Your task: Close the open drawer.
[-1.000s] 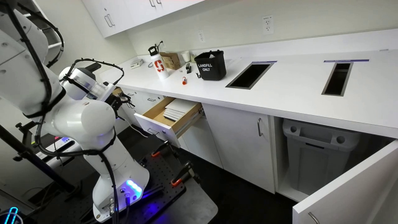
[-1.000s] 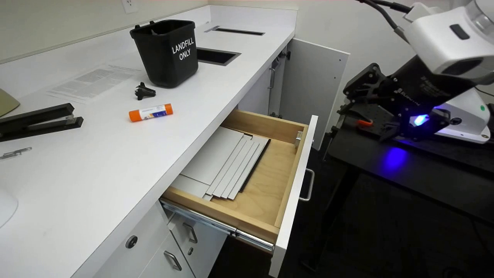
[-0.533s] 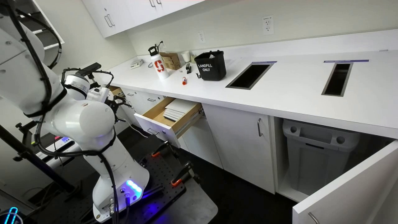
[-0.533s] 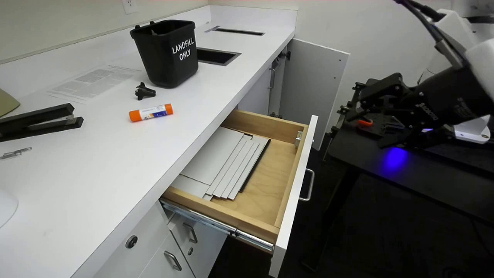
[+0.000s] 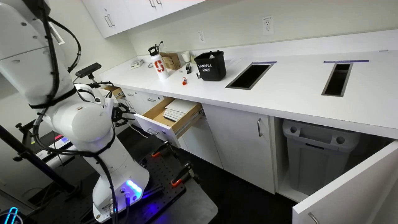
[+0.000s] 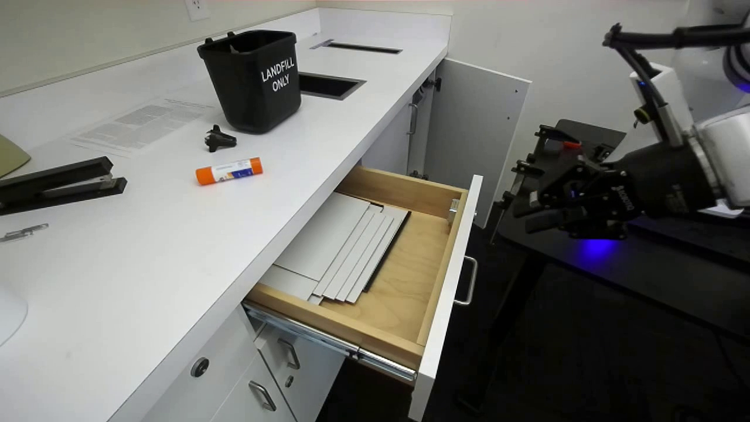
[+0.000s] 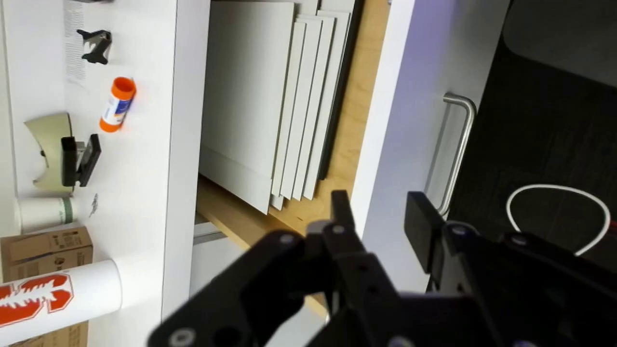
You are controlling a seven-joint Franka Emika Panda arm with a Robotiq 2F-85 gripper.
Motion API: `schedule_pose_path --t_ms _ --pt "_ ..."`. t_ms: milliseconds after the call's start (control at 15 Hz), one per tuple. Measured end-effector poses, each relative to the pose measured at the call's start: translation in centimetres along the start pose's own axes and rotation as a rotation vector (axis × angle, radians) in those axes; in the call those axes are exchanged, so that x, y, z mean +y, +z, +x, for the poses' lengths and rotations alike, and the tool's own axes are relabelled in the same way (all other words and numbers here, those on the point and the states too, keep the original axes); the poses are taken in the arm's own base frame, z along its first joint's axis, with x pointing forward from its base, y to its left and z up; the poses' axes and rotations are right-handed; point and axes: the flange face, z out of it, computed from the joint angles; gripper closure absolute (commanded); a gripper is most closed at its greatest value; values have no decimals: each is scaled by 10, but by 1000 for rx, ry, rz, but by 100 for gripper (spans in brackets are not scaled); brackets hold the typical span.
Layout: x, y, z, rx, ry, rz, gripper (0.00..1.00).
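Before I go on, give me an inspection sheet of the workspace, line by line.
Surface: counter, white, with two dark openings.
Job's things: drawer pulled out, panels lying inside.
Clutter: on the counter, black bin, stapler, staple remover, glue stick, paper, bottle, box, cup.
Gripper: partly closed and closing, holding nothing, apart from the drawer.
Cables: black cable strapped along the arm; white cable curved against the dark floor.
Surroundings: cabinet door standing open; grey bin under the counter; what looks like a second drawer out, partly behind the arm.

Black bin (image 6: 252, 88), glue stick (image 6: 229, 171), stapler (image 6: 58, 178) on the white counter (image 6: 170, 258)
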Motion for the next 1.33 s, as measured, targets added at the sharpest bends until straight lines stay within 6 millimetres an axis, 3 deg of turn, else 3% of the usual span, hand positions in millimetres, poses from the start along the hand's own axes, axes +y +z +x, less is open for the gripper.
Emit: schedule_pose_path --t_ms 200,467,933,1333 --pt "-8 29 -3 -19 -19 49 100" --pt "-29 66 9 -30 -24 184 99" --pt "-27 66 11 -25 -22 181 100" --pt "-17 92 33 143 -121 88 100"
